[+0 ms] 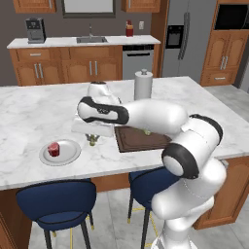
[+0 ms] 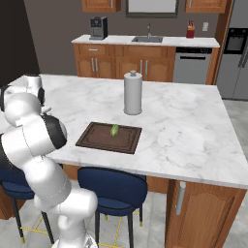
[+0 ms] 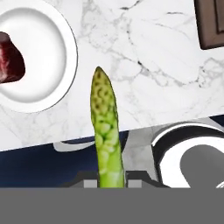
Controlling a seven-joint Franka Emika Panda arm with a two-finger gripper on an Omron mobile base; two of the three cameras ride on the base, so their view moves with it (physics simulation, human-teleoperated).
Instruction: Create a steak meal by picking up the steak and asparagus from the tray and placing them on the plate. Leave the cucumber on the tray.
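Observation:
My gripper [image 1: 91, 137] is shut on the asparagus [image 3: 105, 127], a bumpy green stalk that sticks out from between the fingers in the hand view. It hangs over the marble counter between the plate [image 1: 68, 156] and the tray [image 1: 138, 141], just right of the plate. The steak [image 1: 53, 149] lies on the plate; in the hand view the steak [image 3: 8, 59] sits on the left part of the plate [image 3: 65, 39]. The cucumber [image 2: 115, 130] rests on the tray [image 2: 97, 140] near its far edge. A corner of the tray [image 3: 212, 24] shows at the upper right of the hand view.
A white paper towel roll [image 1: 143, 83] stands behind the tray. Blue stools [image 1: 58, 202] stand below the counter's near edge, which runs close under the gripper. Cabinets, a sink and a fridge line the far wall.

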